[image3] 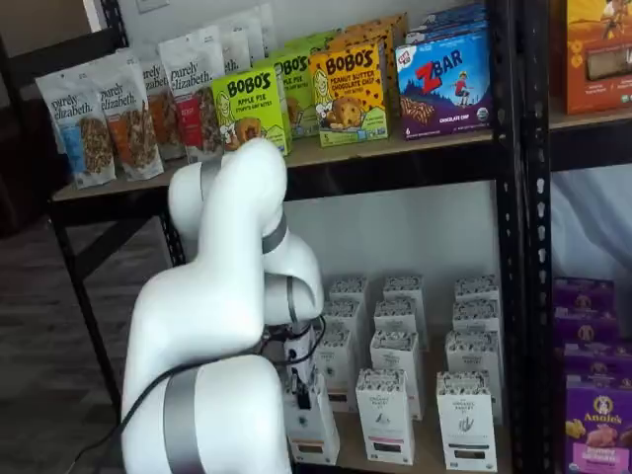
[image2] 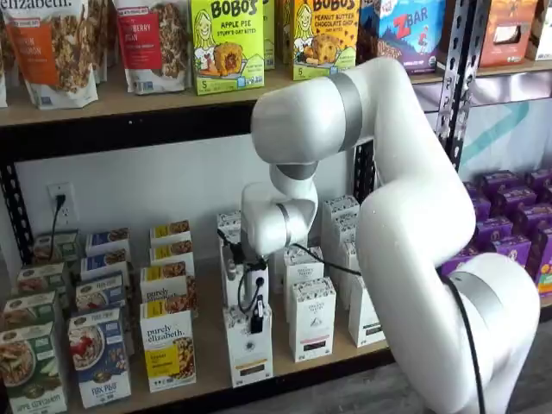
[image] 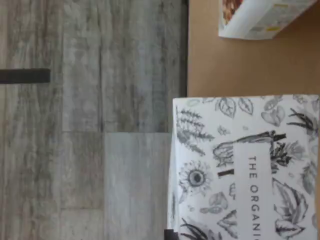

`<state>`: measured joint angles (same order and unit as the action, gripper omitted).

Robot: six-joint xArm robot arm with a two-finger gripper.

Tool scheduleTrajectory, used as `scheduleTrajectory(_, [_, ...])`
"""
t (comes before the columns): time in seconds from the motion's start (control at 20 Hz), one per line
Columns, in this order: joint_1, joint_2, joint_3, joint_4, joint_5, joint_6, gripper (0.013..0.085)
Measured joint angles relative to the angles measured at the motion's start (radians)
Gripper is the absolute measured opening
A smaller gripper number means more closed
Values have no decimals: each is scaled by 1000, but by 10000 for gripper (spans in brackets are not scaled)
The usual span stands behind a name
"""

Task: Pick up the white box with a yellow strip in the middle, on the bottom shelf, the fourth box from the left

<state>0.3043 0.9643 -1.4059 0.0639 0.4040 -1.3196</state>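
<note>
Pale wood of the bottom shelf (image2: 207, 366) under my gripper (image2: 256, 321), fingers clamped tight on the white box (image2: 249, 349) at its top. I judge it a light, stiff carton, best pinched across its narrow top, though thin walls could dent.

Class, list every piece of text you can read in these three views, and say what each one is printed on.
"THE ORGANIC": white box, wrist view.
"purely elizabeth.": yellow-band box.
"BOBO'S APPLE PIE": green box.
"BOBO'S PEANUT BUTTER CHOCOLATE CHIP": yellow box.
"ZBAR CHOCOLATE CHIP": blue box.
"purely elizabeth.": granola bags.
"Annie's": purple box.
Fine print on the white cartons is too small to read.
</note>
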Motion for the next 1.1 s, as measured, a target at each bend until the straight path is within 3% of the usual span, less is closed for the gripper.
scheduleTrajectory(0.65, [54, -156, 219, -25, -66, 75, 490])
scheduleTrajectory(1.1, [71, -315, 394, -91, -94, 154, 490])
